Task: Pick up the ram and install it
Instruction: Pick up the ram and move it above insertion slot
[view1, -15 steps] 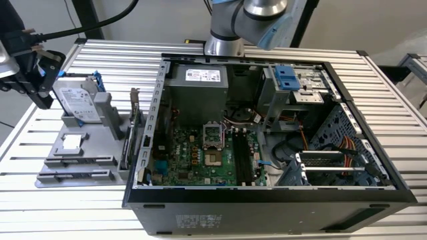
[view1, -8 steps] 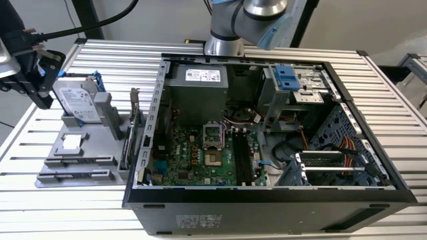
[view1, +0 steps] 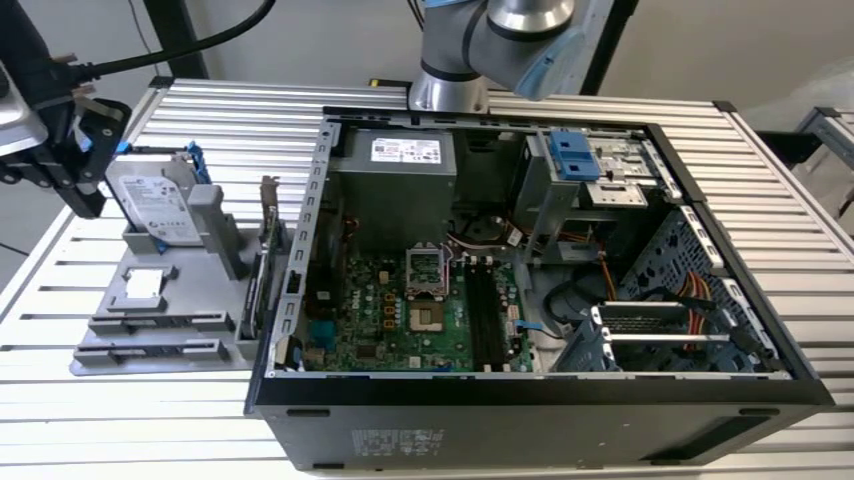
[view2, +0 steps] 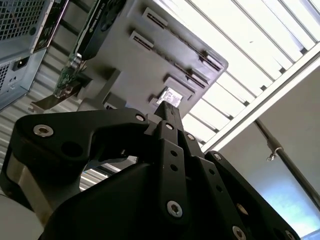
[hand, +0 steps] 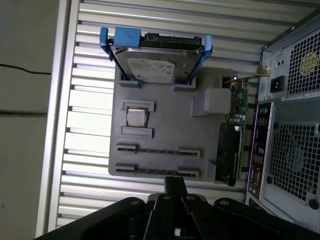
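1. At the exterior view's left edge, the gripper hangs above the slatted tabletop, just beside the hard drive.
2. Its jaws look closed together in both wrist views, and nothing is held between them.
3. Near the jaws lies a gray holder. The hard drive stands at one end of it, and a small square chip lies in a pocket.
4. The ram sits on its edge in a slotted row of the holder. The first wrist view shows it as a thin dark strip, near the jaws but apart from them.
5. A card with a metal bracket stands in the holder, at its side nearest the open computer case.
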